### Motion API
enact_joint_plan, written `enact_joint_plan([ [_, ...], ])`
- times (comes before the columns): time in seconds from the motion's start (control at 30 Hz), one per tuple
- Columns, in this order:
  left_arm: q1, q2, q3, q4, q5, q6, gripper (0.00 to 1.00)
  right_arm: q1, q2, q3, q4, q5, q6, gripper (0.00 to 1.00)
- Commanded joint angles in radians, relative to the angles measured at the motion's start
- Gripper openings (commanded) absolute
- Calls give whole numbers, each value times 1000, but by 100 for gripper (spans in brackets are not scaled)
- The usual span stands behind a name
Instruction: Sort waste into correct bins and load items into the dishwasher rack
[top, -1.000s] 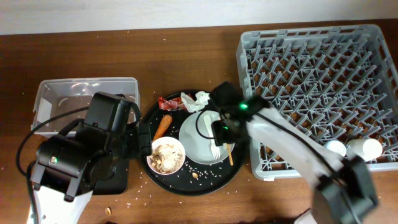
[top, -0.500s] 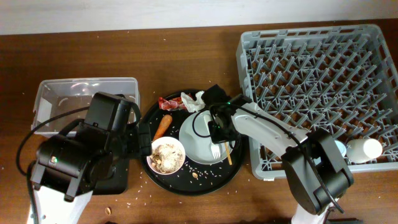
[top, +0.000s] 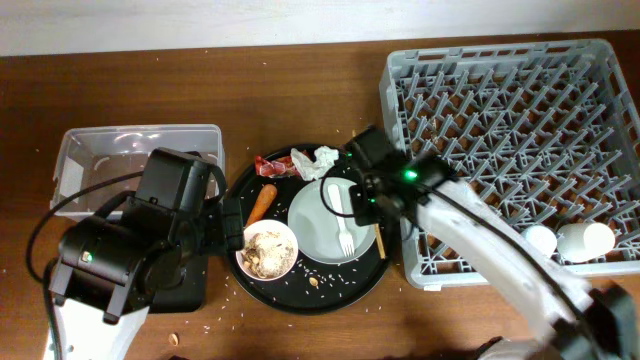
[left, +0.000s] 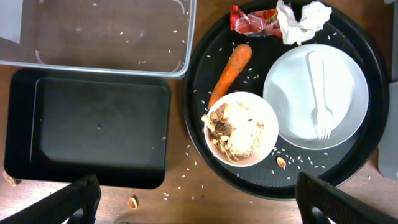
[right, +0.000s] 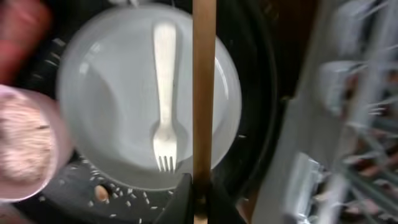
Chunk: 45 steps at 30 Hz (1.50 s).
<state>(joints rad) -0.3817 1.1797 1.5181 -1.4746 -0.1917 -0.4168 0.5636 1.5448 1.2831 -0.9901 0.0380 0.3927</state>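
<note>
My right gripper is shut on the thin wooden chopsticks, which hang over the right edge of the pale plate. A white fork lies on that plate. Beside it, the white bowl holds brownish scraps and rice. An orange carrot stick, a red wrapper and crumpled white paper lie on the round black tray. My left gripper stands open over the table, holding nothing. The grey rack is at the right.
A clear tub and a shallow black rectangular tray sit left of the round tray. Two small cups stand in the rack's near corner. Rice grains and crumbs are scattered on the table by the tray.
The right gripper has closed on the chopsticks beside the plate and shifted slightly right with them. The left arm has not moved.
</note>
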Motion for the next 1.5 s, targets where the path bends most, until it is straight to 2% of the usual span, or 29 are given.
enact_joint_plan([
  [0.0, 5, -10, 16, -1, -15, -13, 99, -23, -154, 21, -7, 150, 5, 4],
  [0.07, 5, -10, 16, -1, -15, -13, 99, -66, -182, 21, -7, 240, 3, 4],
  [0.2, 5, -10, 16, -1, -15, -13, 99, -188, -117, 18, 6, 240, -80, 4],
  [0.27, 5, -10, 16, -1, -15, -13, 99, -246, -43, 18, 24, 166, -152, 4],
  [0.4, 5, -10, 16, -1, -15, -13, 99, -298, 90, 18, 43, 102, -179, 4],
  [0.43, 5, -10, 16, -1, -15, -13, 99, -298, 109, 19, 53, 94, -180, 19],
  [0.47, 5, -10, 16, -1, -15, -13, 99, -297, 113, 19, 58, 78, -181, 50],
  [0.5, 5, -10, 16, -1, -15, -13, 99, -291, 108, 21, 60, 46, -197, 58],
  [0.57, 5, -10, 16, -1, -15, -13, 99, -268, 63, 39, 48, -18, -198, 62],
  [0.73, 5, -10, 16, -1, -15, -13, 99, -95, -18, 42, 48, -102, -164, 61],
  [0.9, 5, -10, 16, -1, -15, -13, 99, 71, 138, 32, 111, -12, -35, 59],
  [1.0, 5, -10, 16, -1, -15, -13, 99, 82, 304, 32, 145, 6, 18, 54],
  [1.1, 5, -10, 16, -1, -15, -13, 99, 79, 402, 32, 143, -66, 32, 46],
  [1.23, 5, -10, 16, -1, -15, -13, 99, 80, 433, 29, 122, -98, 48, 38],
  [1.4, 5, -10, 16, -1, -15, -13, 99, 84, 433, 29, 89, -98, 73, 23],
  [1.47, 5, -10, 16, -1, -15, -13, 99, 85, 432, 29, 85, -98, 73, 21],
])
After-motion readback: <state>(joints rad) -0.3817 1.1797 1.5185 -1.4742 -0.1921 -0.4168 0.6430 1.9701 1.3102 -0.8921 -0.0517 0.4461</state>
